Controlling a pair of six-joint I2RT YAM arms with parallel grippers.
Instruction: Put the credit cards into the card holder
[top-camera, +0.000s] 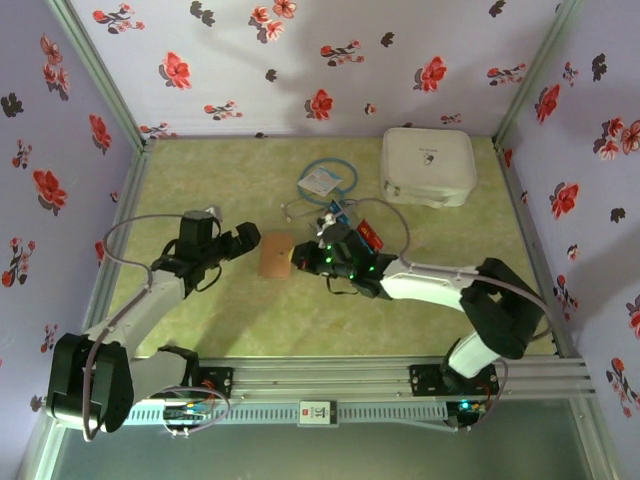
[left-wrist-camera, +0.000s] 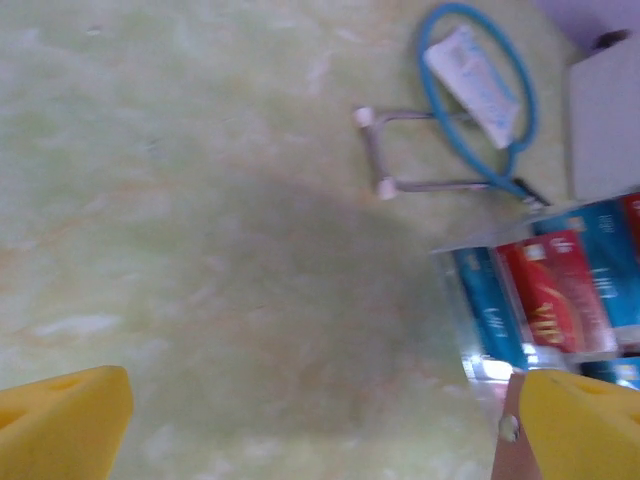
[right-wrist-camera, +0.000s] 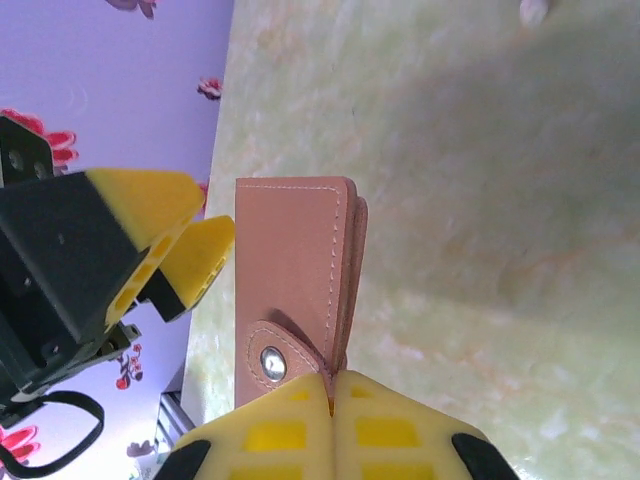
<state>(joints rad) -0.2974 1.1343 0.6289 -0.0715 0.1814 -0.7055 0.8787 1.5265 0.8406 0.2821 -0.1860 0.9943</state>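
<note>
Desk (top-camera: 200, 180) of pale green, marble-patterned sheet, seen in the top external view, walled by lilac paper printed with red flowers. A flat, pinkish-tan, leather-like card holder (top-camera: 274, 256) with rounded corners lies near the middle, between the two arms. The left tool (top-camera: 248, 243) sits just beside its left edge; the right tool (top-camera: 303, 258) meets its right edge. Thin red and blue plastic credit cards (top-camera: 368, 236) lie overlapping just behind the right wrist, apart from the card holder. Farther back are a white tag on a blue cord loop (top-camera: 320, 182) and a large white rounded-square case (top-camera: 428, 165).

Left wrist view: the left tool (left-wrist-camera: 320, 430) stands wide and grips nothing, its blunt yellow fingertips (left-wrist-camera: 60, 425) at the lower corners with bare desk between them. The glossy credit cards (left-wrist-camera: 555, 290) lie fanned at right; a bent wire piece with white tips (left-wrist-camera: 400, 150) rests beside the tag.

Right wrist view: the right tool (right-wrist-camera: 330, 400) is closed, its ribbed yellow fingers pressed together on the near edge of the card holder (right-wrist-camera: 290, 260), beside a rounded tab with a metal snap stud. A stitched seam borders the smooth face. The left tool (right-wrist-camera: 185, 225) lies just beside the card holder.
</note>
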